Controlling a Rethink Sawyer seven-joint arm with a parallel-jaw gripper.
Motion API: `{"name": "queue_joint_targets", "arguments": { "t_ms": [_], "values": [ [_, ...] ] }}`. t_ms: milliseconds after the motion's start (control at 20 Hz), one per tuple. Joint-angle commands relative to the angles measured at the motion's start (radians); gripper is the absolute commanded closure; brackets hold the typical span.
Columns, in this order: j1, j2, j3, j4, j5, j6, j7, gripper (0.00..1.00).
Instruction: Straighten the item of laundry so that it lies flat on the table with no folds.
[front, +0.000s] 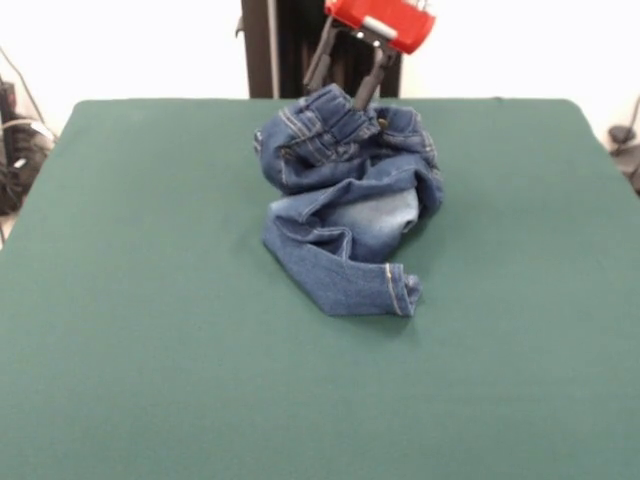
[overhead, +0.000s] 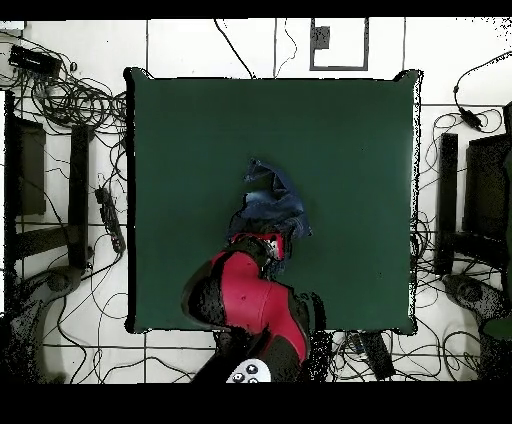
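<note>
Clearly the jeans (front: 345, 200) are far from flat: they sit bunched in a heap on the far middle of the table (front: 150, 350), one leg trailing toward the near side with its hem folded over. The fingers (front: 342, 75) reach down at the heap's far top, at the waistband, spread apart, and whether either one has hold of cloth I cannot tell. I judge this the releasing step; next the fingers stay open and the waistband drops away from them.

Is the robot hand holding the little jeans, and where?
It cannot be told for sure. The hand reaches down to the waistband end of the crumpled jeans, at the top of the pile, but its tips are hidden.
</note>
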Motion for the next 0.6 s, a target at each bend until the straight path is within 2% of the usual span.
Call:
{"name": "queue_joint_targets", "arguments": {
  "t_ms": [50,600],
  "values": [
    [-0.045,-0.024,0.217,-0.025,0.001,0.139,0.134,0.00],
    [0.015,0.038,0.158,-0.050,0.041,0.100,0.187,0.00]
  ]
}}
